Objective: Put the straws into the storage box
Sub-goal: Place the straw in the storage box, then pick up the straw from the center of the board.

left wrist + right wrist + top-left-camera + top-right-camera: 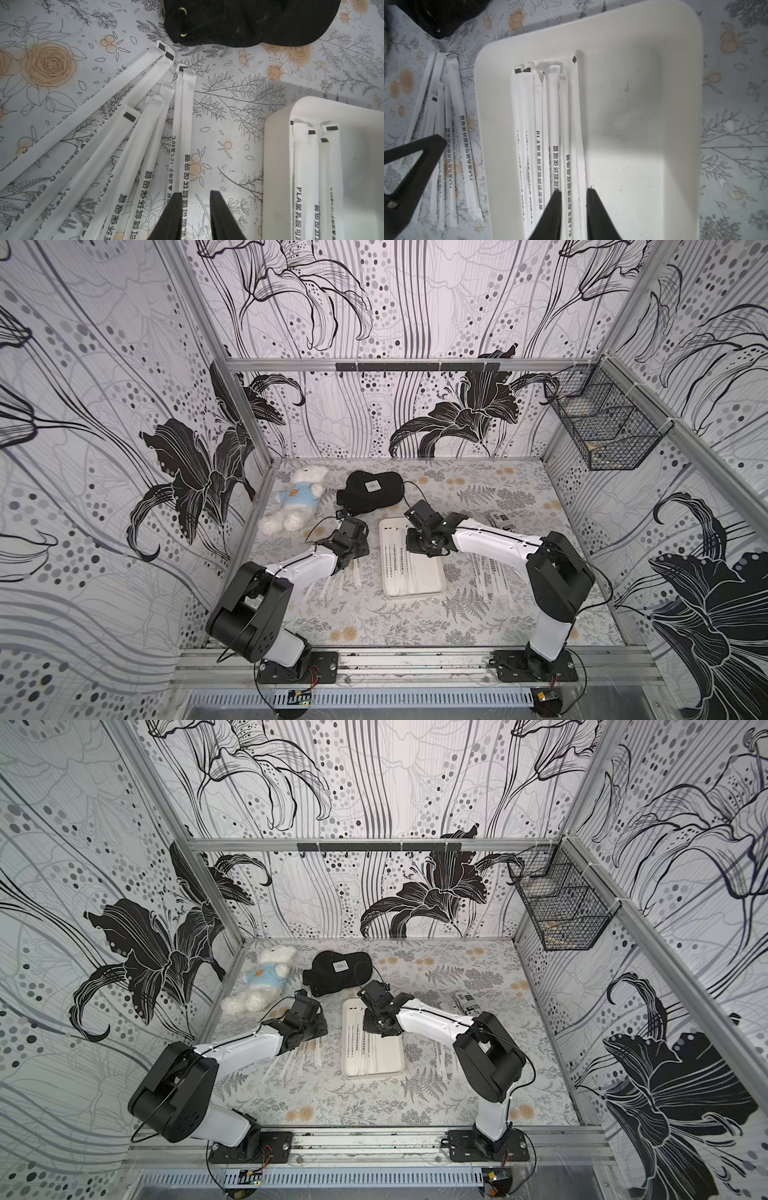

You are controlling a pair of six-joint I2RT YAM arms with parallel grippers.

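Left wrist: left hand (194,192), jaws apart, straddles a straw (188,124) on the table (228,116). Right hand (573,190), jaws apart, hangs over straws (553,116) in the storage box (633,124).

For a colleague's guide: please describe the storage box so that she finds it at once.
On the floral table, look just on the near side of the black cap. There lies the storage box, a shallow white tray with rounded corners. Unlike the loose straws on either side, it is wide and has a low rim.
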